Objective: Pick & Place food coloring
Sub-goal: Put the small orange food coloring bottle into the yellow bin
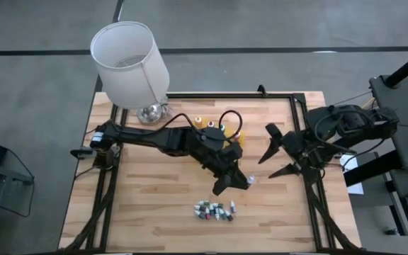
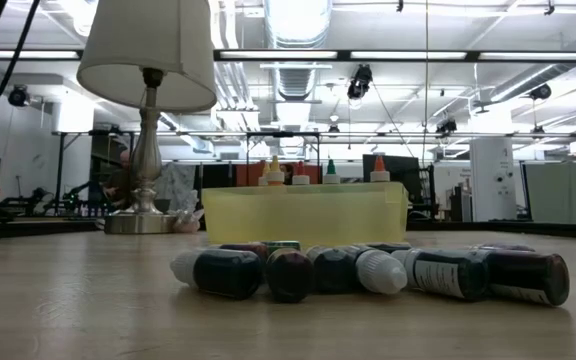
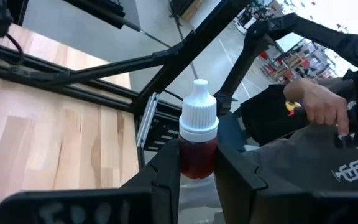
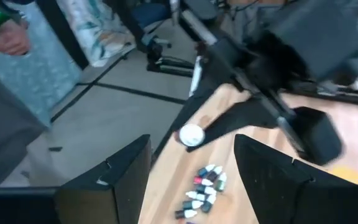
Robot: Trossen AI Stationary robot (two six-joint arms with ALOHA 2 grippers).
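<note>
1. Between the fingers of the left gripper [image 1: 241,180], as the high view shows it, sits a small white-capped vial [image 1: 249,179]; a cluster of tiny vials [image 1: 213,210] lies on the wooden table [image 1: 154,205] just past the fingertips, and the yellow tray [image 1: 231,136] with its squeeze bottles [image 1: 205,125] lies behind the wrist. The right gripper [image 1: 278,151] waits near the table's right edge, its fingers spread with nothing between them.
2. Low view: the vials [image 2: 368,270] lie on their sides in front of the tray [image 2: 303,213], beside a lamp [image 2: 149,90]; neither gripper shows.
3. Left wrist view: the fingers [image 3: 166,180] clamp a dark red vial [image 3: 197,140] upright, its white cap above them. A person's hand [image 3: 319,106] shows beyond.
4. Right wrist view: its fingers [image 4: 126,171] stand wide apart, the vial cluster [image 4: 204,186] seen between them on the table below.
</note>
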